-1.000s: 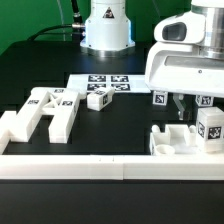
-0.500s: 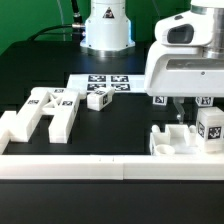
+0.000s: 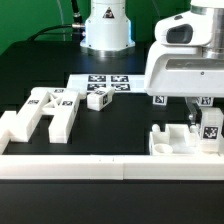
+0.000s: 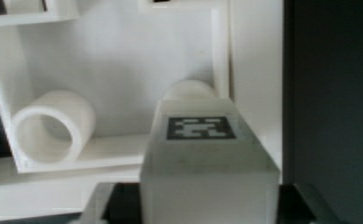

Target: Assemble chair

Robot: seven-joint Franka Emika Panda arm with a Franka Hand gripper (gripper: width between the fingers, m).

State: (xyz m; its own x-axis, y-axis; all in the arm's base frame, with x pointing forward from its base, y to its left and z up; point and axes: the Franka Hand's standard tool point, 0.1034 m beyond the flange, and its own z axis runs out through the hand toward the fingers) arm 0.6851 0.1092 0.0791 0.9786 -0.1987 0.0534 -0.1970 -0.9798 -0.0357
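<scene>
At 3 o'clock in the exterior view, the gripper [image 3: 204, 116] has stayed at the frame edge over the last second. It is still hanging over the frame [image 3: 172, 141]; now its visible finger [image 3: 193, 117] sits just on the 9 o'clock side of the tagged block [image 3: 212, 130]. The other finger is out of shot.

- Block: upright at the 3 o'clock end of the frame, turned a little in place since a second ago. The wrist view shows it dead centre between the fingertips, tag facing the camera.
- Jaws: straddling the block. They've closed on it.
- Ring [image 4: 50, 125]: lying inside the frame, beside the block, apart from it.
- Rest of the chair parts are untouched: H-piece [image 3: 40, 112] at 9 o'clock, cube [image 3: 97, 98] near centre, just at the 6 o'clock side of the marker board [image 3: 100, 80]. Wall [image 3: 100, 168] runs along 6 o'clock.

My read: approach and alignment are done, and the grasp on the block is the step in hand. Assembly is early, with all parts loose and nothing joined. Next move looks like a release, leaving the block in the frame. Risk: a tall block with an off-centre pinch could tip.
</scene>
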